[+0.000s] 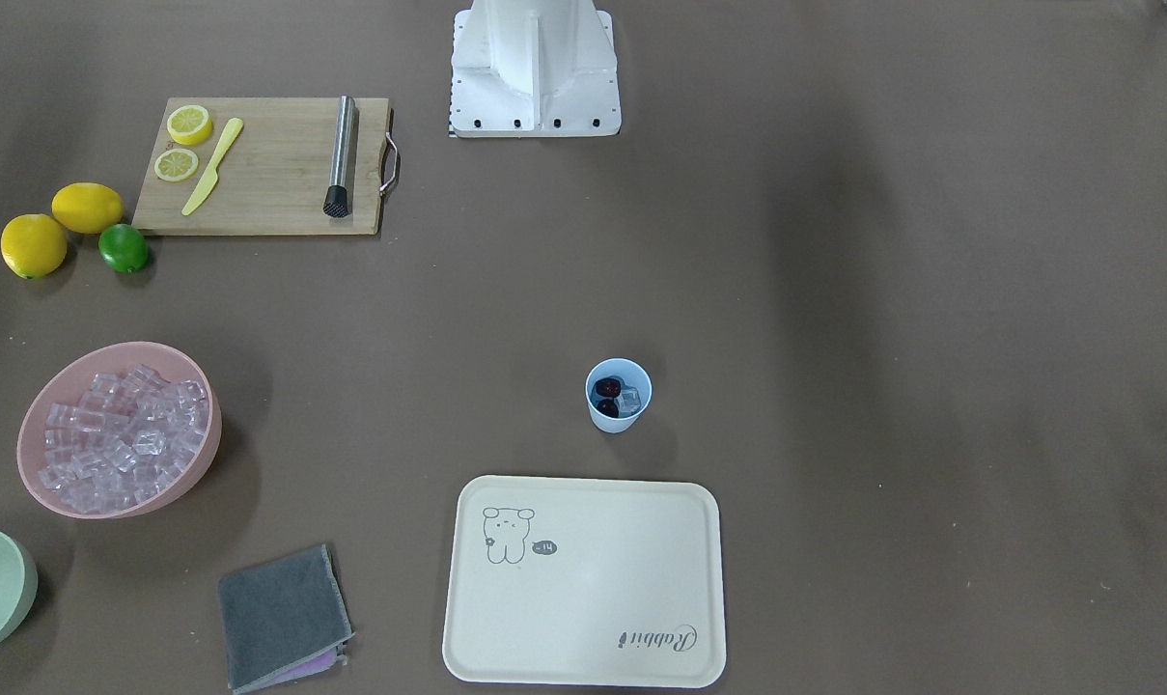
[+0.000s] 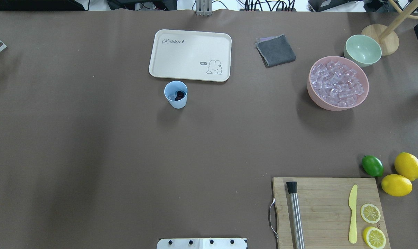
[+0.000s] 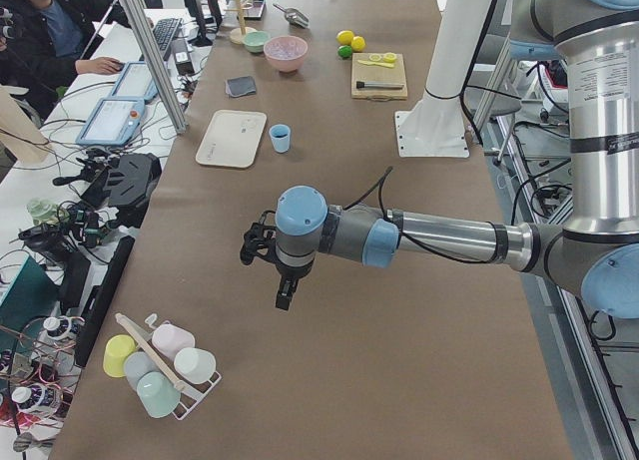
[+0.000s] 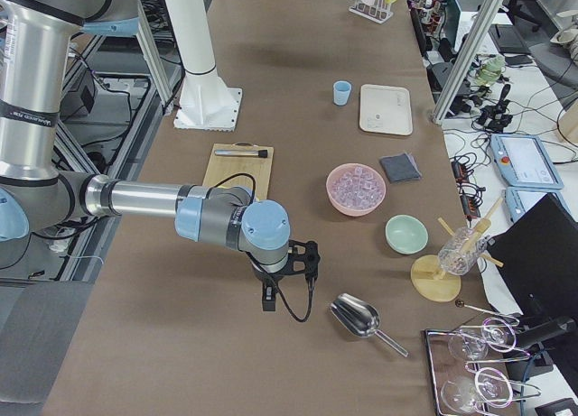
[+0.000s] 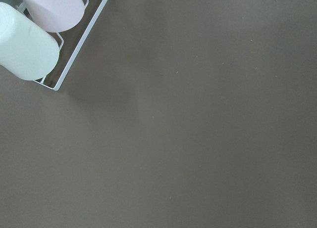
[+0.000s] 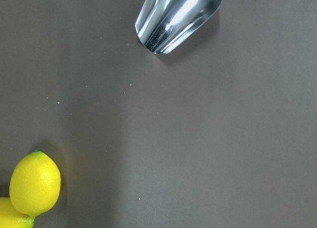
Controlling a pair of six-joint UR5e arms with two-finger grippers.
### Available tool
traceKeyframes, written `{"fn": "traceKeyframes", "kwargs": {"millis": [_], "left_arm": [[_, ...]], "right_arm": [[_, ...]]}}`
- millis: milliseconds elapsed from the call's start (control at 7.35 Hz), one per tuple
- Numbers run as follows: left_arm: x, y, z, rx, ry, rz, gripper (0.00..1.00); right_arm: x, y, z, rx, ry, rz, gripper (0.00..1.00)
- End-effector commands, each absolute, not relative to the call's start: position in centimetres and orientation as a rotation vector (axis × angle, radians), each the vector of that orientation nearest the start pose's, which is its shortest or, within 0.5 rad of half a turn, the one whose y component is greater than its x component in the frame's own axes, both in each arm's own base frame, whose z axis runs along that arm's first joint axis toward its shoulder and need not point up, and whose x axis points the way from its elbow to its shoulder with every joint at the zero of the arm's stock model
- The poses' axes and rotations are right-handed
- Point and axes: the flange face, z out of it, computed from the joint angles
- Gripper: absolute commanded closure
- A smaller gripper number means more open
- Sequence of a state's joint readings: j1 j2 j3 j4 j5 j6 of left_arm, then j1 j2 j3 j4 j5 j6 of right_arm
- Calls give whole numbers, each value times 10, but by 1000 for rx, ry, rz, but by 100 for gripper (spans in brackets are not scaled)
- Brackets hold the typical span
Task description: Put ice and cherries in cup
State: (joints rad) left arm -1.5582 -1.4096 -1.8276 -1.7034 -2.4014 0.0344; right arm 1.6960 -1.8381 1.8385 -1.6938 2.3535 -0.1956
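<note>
The left gripper (image 3: 250, 250) hangs over bare surface (image 2: 91, 155) at the table's left end, near a white wire rack (image 3: 165, 365) of smooth pastel cups. It shows only in the side view, so I cannot tell whether its fingers are apart or together. The surface is a matte brown sheet, and a wide stretch of it on the left side lies open.

Near the far edge sits a cream tray (image 2: 184, 58), a flat rectangle with rounded corners, a raised rim and a printed rabbit. Just in front of its near rim stands the cup (image 2: 176, 102), light-blue plastic, tapered and upright. Inside it are the glossy dark cherries (image 2: 179, 94) and a clear ice cube (image 1: 629, 400).

Further right lies a folded grey cloth (image 2: 276, 51). Next is the round pink bowl (image 2: 333, 106), heaped with glassy ice (image 2: 338, 83), and a pale green bowl (image 2: 362, 50) just beyond it.

By the near edge a bamboo cutting board (image 2: 323, 207) with a metal handle carries a steel muddler (image 2: 295, 214), a yellow plastic knife (image 2: 353, 214) and two lemon slices (image 2: 370, 213). A lime (image 2: 372, 165) and two lemons (image 2: 408, 166) cluster just beyond its right far corner.

The right gripper (image 4: 310, 258) hangs over the table's right end, near a shiny steel scoop (image 4: 357, 318). Whether it is apart or closed I cannot tell.
</note>
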Motion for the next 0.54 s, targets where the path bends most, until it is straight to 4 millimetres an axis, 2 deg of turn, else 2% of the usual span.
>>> {"fn": "traceKeyframes", "kwargs": {"millis": [0, 408], "left_arm": [[-54, -434, 589, 223, 828, 142, 2], [-53, -435, 589, 230, 825, 140, 2]], "right_arm": [[111, -360, 650, 20, -790, -16, 1], [112, -364, 635, 56, -782, -30, 1]]}}
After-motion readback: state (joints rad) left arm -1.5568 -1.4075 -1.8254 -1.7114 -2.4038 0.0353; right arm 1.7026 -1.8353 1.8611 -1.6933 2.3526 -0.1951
